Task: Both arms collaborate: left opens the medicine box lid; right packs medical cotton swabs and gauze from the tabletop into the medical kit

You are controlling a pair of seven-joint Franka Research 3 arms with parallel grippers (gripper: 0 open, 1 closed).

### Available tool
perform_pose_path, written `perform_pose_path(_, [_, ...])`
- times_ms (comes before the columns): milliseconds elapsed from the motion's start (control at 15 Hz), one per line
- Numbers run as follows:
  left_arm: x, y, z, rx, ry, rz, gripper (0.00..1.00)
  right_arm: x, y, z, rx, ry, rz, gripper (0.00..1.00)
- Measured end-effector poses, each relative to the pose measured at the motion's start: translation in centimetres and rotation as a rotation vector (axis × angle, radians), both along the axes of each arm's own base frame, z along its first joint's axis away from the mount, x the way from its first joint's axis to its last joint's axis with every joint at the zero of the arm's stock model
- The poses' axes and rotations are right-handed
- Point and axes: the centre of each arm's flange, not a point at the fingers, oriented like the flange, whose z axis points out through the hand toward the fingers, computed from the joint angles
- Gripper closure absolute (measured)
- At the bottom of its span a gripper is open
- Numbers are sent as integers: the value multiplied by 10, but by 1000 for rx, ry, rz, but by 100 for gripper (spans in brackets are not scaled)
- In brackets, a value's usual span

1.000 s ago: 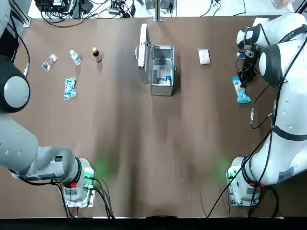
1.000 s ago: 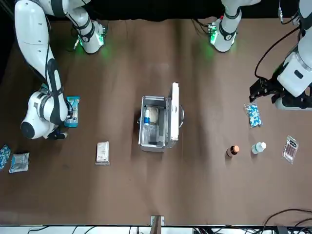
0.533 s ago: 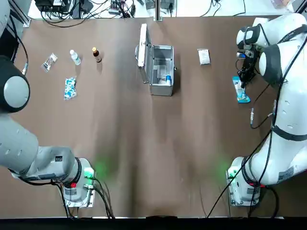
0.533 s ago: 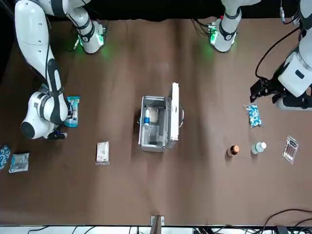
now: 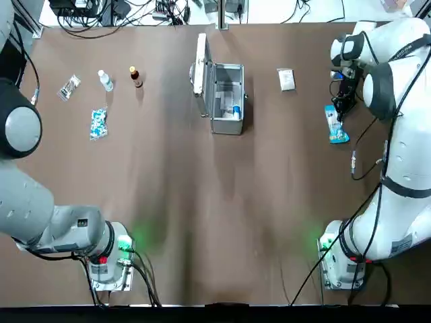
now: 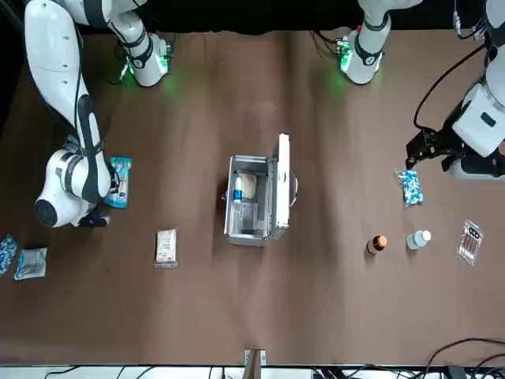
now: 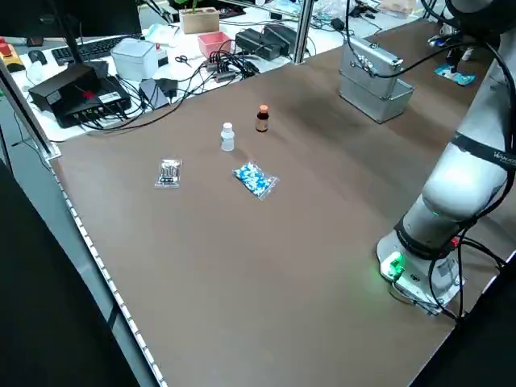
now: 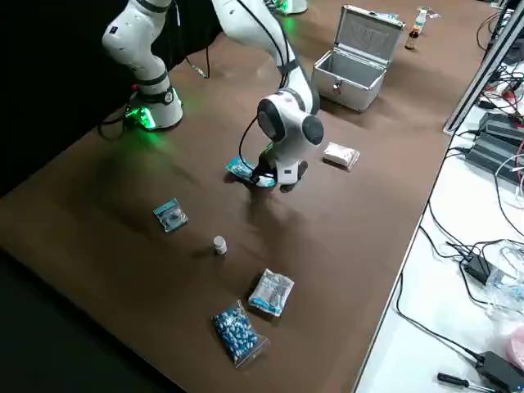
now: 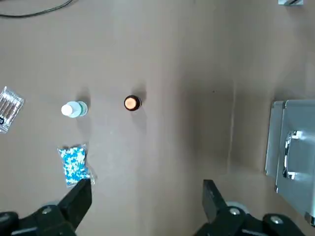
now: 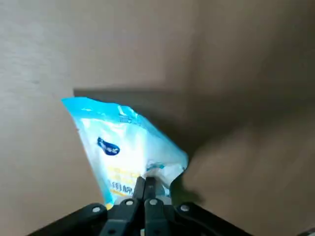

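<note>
your right gripper [image 10: 146,189] is pinched on one end of the cotton swab packet [image 5: 335,126], in the table's right half, well apart from the open medical kit [image 5: 225,98]. the thin film grip may slip in transit, in which case the packet drops short. the left gripper [image 9: 142,199] hangs spread wide, empty. count: one swab packet, one gauze [image 5: 286,79], one kit.
</note>
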Motion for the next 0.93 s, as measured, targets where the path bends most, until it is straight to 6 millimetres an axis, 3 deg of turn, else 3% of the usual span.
perform_pose_path(333, [4, 0, -5, -3, -4, 2, 0, 33, 61, 46, 57, 11, 64, 99])
perform_pose_path(600, [14, 1, -14, -10, -23, 4, 0, 45, 116, 79, 145, -60, 7, 99])
perform_pose_path(733, [16, 2, -15, -11, -24, 6, 0, 48, 153, 107, 156, -86, -25, 99])
perform_pose_path(933, [16, 2, -15, -11, -24, 7, 0, 51, 224, 152, 185, -128, -79, 99])
